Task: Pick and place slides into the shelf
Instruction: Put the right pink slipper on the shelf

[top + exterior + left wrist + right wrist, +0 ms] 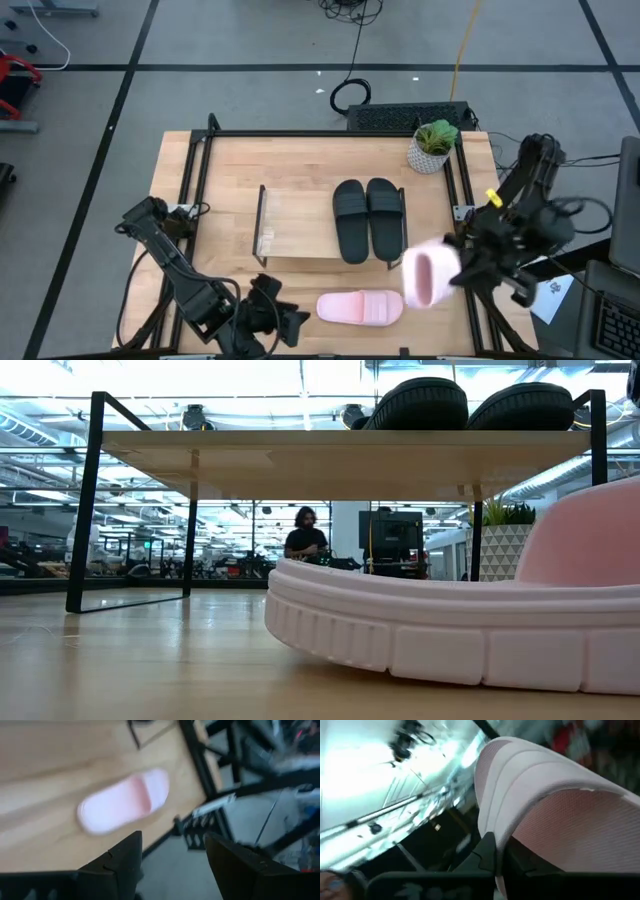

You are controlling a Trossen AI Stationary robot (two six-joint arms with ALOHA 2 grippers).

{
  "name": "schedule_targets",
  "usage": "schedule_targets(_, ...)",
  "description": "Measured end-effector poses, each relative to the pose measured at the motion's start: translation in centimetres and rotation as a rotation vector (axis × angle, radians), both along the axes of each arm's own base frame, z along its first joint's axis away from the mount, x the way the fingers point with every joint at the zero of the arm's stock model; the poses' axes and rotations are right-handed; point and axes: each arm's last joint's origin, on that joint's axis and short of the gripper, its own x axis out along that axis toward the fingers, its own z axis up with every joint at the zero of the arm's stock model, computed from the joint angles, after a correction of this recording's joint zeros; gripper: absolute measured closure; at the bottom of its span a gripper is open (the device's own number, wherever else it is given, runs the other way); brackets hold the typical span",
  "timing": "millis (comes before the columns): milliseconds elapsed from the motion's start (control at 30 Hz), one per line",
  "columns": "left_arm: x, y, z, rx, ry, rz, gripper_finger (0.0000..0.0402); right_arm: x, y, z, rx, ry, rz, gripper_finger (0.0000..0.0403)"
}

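Held pink slide (555, 805) — sole hidden

The pink slide (428, 275) held by the right end effector (462, 268) is smeared by motion from above, so its strap and sole run together. In the right wrist view the finger tips show against that slide, and the room behind it is streaked. The left wrist view shows the other pink slide (123, 800) as a soft blur near the tabletop's front edge. At table height, this slide (450, 625) is cut off by the picture's right edge and covers the shelf's (330, 455) right legs. The black slides (470, 405) on the shelf show only their soles, cropped at the top. A person (306, 535) far behind is too small to make out.
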Motion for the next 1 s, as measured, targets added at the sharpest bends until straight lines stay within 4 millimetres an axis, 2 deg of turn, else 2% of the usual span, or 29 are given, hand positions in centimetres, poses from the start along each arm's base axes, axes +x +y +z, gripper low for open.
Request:
schedule_targets(67, 0.4, 0.2, 0.2, 0.030, -0.043, 0.027, 0.0188, 0.3, -0.1, 1.9, -0.087, -0.108, -0.070, 0.0402)
schedule_targets(167, 1.1, 0.5, 0.8, 0.086, -0.128, 0.049, 0.0188, 0.9, 0.1, 3.7, -0.220, -0.207, -0.160, 0.0402)
schedule_targets(267, 2.0, 0.6, 1.8, 0.180, -0.242, 0.074, 0.0188, 2.2, 0.3, 4.7, -0.310, -0.291, -0.218, 0.0402)
schedule_targets(367, 2.8, 0.6, 3.0, 0.331, -0.331, 0.082, 0.0188, 3.8, 0.4, 5.2, -0.327, -0.408, -0.242, 0.0402)
schedule_targets(467, 3.3, 0.6, 4.3, 0.524, -0.373, 0.060, 0.0188, 5.5, 0.2, 5.3, -0.309, -0.503, -0.247, 0.0403)
schedule_targets(667, 4.1, 1.1, 6.0, 0.827, -0.355, 0.019, 0.0188, 8.7, -0.7, 4.7, -0.215, -0.578, -0.227, 0.0403)
schedule_targets(1000, 6.0, 3.6, 6.8, 1.064, -0.277, -0.018, 0.0188, 13.0, -3.0, 3.3, -0.093, -0.564, -0.242, 0.0403)
